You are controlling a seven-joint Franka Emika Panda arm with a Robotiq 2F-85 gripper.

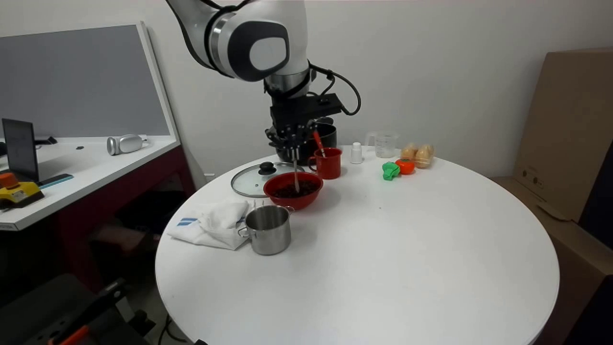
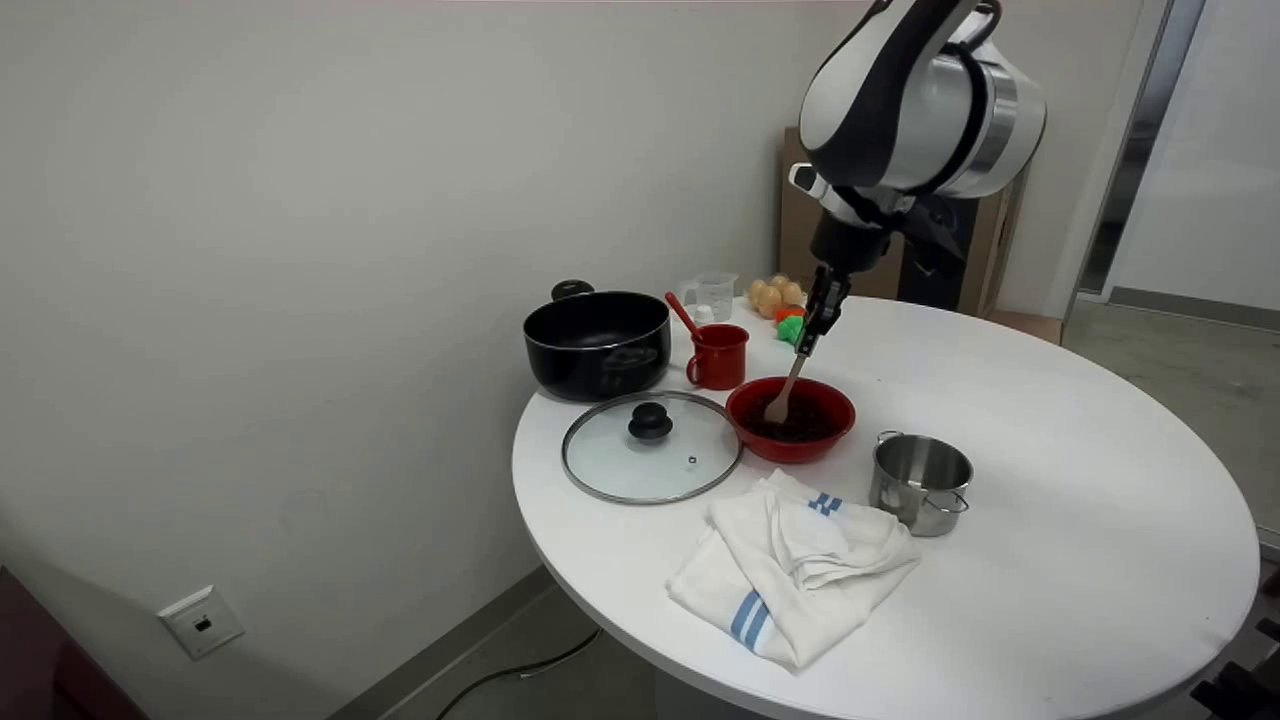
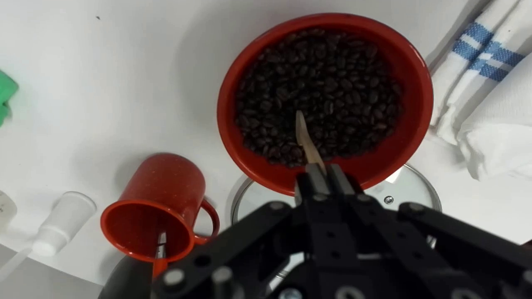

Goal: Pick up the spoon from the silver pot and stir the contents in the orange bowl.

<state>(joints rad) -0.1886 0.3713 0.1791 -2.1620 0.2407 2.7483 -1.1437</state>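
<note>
Pickup was done: the pincer point(image 3: 328, 176), closed on the spoon point(image 3: 307, 141), held it in the red-orange bowl point(image 3: 228, 104), wrist view's upper centre. Stirring was probably unfinished.

Tilted wooden spoon point(image 2: 785, 393) in red bowl point(image 2: 792, 451), silver pot point(image 1: 270, 239) nearby

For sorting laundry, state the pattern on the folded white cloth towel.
Blue-striped on white; the folded white cloth towel shows best in an exterior view.
</note>
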